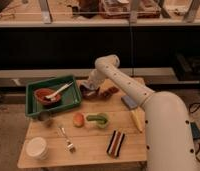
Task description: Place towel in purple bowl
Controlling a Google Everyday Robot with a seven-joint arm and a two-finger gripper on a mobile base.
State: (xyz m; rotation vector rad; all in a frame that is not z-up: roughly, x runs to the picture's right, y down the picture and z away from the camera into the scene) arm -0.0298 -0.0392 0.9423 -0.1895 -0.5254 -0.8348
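Hovering right at the purple bowl (88,93) beside the green tray (33,106), the end effector (91,86); its finger state is unclear.

Quick count from my spot: one gripper (91,86), parked over one purple bowl (89,93). Left of it, one green tray (34,107) holding one red bowl (44,94). Below it: one orange (79,119), one green cup (99,120), one fork (66,139), one white cup (37,148), one striped cloth (115,143).
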